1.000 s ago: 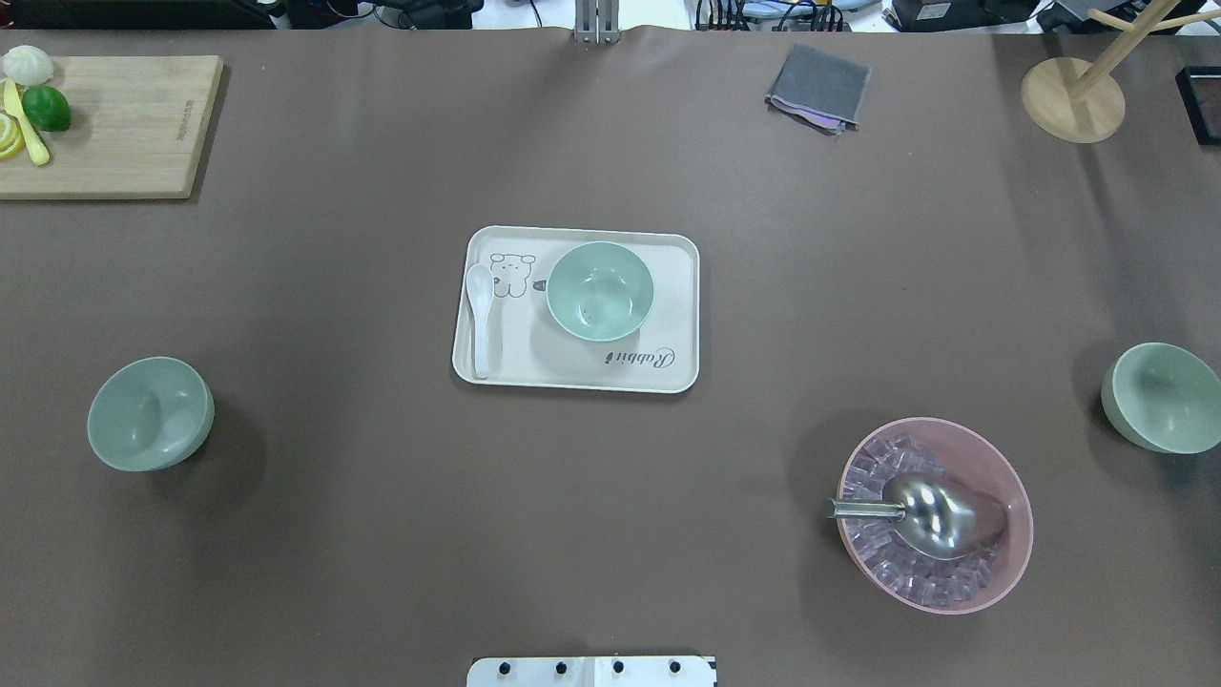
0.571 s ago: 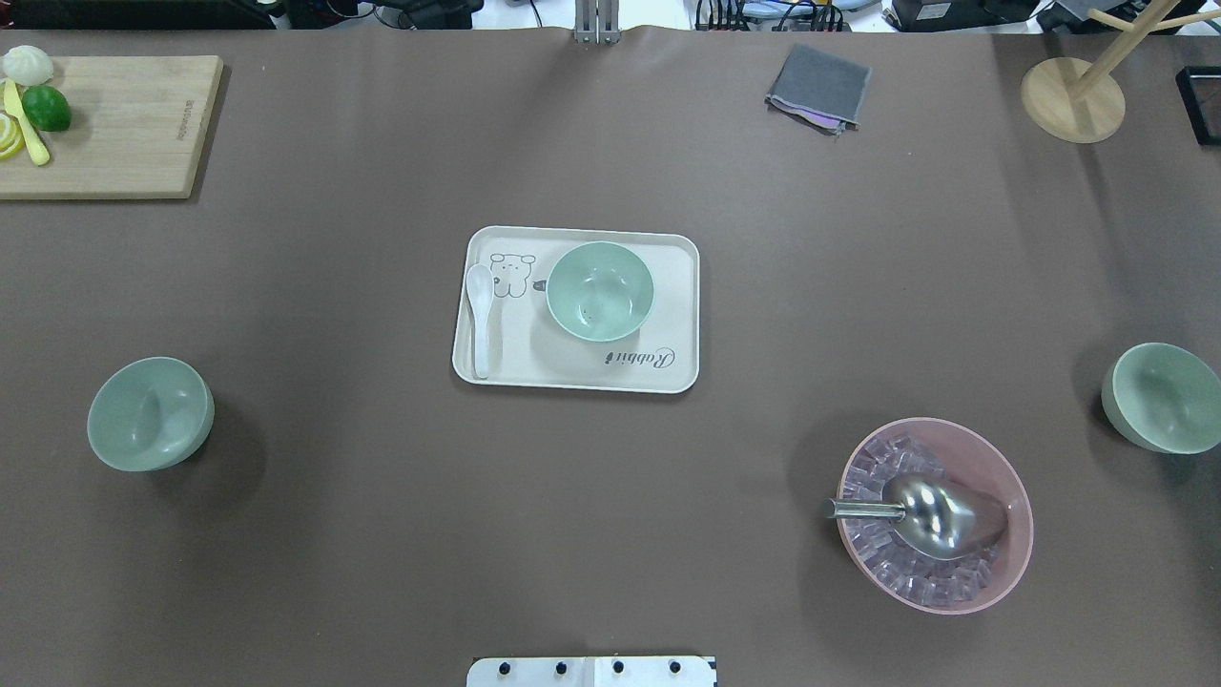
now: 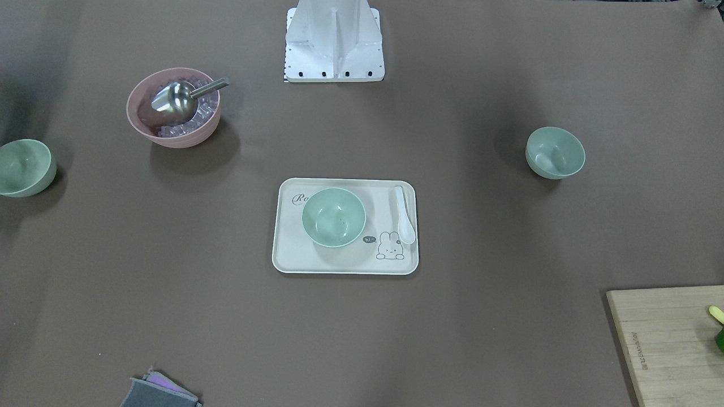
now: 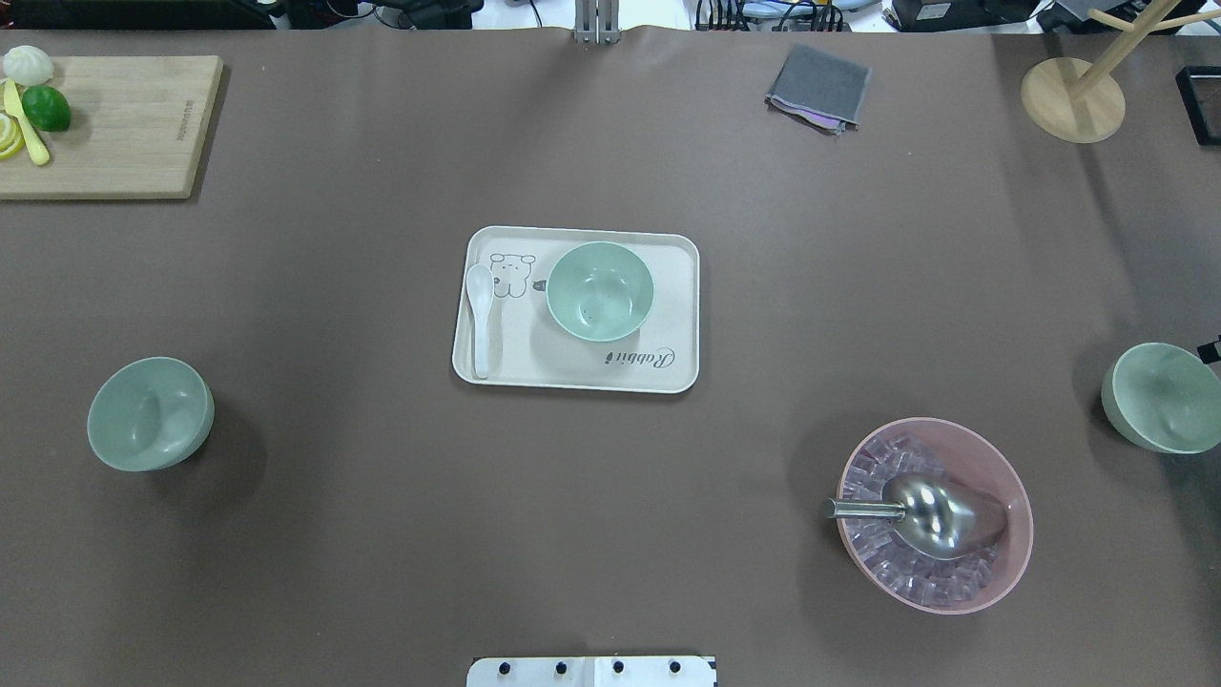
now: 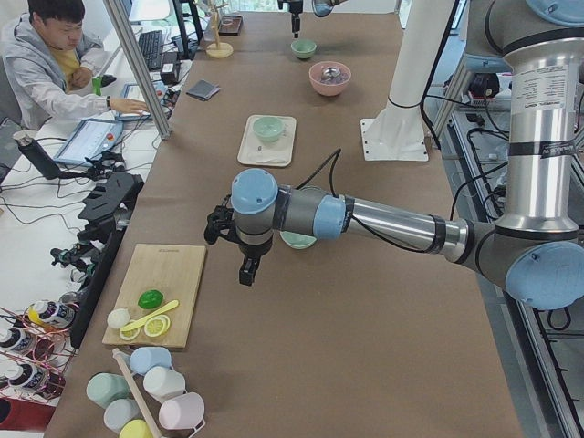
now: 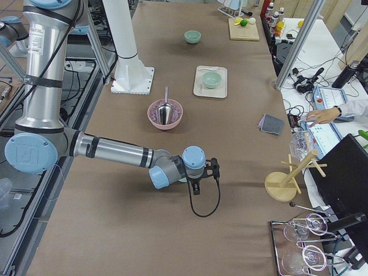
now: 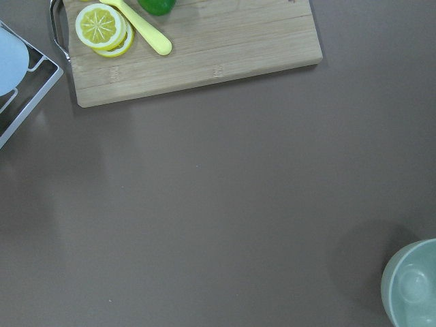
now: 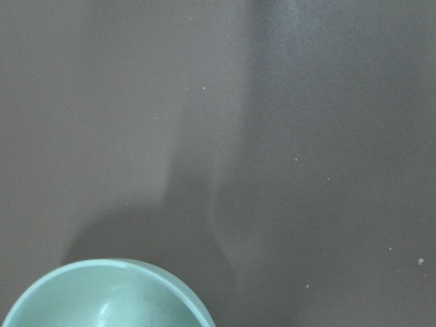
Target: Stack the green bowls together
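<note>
Left gripper [image 5: 246,271]: points down over the table with nothing seen in it. Only the side view shows it, so I cannot tell whether it is open or closed.
Right gripper [image 6: 194,188]: low over the robot's right end of the table. Jaw state cannot be told either.
Left bowl [image 4: 150,413]: upright on the table, near the left gripper but apart from it. It sits in the lower right corner of the left wrist view, so the gripper is off to one side rather than above it.
Right bowl [image 4: 1162,397]: upright by the table's right edge. Only its rim shows, at the bottom of the right wrist view, so the gripper is close beside it but not centred over it.
Middle bowl [image 4: 599,290]: upright on the tray [image 4: 572,377] beside a white spoon [image 4: 480,320], well apart from both grippers.
Pink bowl [image 3: 181,139]: holds a scoop and stands between the right bowl and the tray. Not part of the task.
Progress: nothing is stacked. The three bowls stand well apart and none is gripped.
Left to do (judgement): all of it. Each side bowl must be taken by its rim and nested into another, most likely the middle one.
</note>
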`<state>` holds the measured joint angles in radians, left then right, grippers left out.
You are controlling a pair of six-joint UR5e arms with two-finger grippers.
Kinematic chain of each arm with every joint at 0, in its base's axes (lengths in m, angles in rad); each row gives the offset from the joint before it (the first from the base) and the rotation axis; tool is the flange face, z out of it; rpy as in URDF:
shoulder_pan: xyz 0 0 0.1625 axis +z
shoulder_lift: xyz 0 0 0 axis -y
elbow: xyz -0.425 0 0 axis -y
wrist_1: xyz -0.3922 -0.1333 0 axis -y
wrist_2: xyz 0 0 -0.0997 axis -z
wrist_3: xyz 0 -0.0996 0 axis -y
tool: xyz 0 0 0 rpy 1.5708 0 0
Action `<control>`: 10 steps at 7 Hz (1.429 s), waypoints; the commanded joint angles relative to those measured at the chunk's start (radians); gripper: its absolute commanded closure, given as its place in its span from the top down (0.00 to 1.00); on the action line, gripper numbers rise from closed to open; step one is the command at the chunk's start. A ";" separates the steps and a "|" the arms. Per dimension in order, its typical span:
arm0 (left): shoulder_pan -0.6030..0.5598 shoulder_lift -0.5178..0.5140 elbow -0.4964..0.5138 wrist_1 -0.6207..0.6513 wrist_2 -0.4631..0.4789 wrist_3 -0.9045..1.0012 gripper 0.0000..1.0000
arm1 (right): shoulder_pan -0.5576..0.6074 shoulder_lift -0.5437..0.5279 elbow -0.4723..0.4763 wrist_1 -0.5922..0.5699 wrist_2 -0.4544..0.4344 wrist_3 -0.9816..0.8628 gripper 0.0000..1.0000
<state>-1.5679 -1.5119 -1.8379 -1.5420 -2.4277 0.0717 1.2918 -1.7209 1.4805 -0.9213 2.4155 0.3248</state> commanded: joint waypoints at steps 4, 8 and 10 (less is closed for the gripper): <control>0.000 -0.005 -0.001 -0.001 -0.001 0.000 0.98 | -0.049 -0.016 -0.009 0.002 0.020 0.042 0.71; 0.000 -0.005 0.003 -0.001 -0.049 0.000 0.98 | -0.065 -0.020 -0.009 0.002 0.051 0.043 0.00; -0.003 0.009 -0.003 0.000 -0.120 -0.001 0.98 | -0.065 -0.023 0.000 0.001 0.054 0.046 0.00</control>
<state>-1.5692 -1.5105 -1.8376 -1.5423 -2.5179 0.0711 1.2275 -1.7426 1.4725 -0.9199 2.4651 0.3688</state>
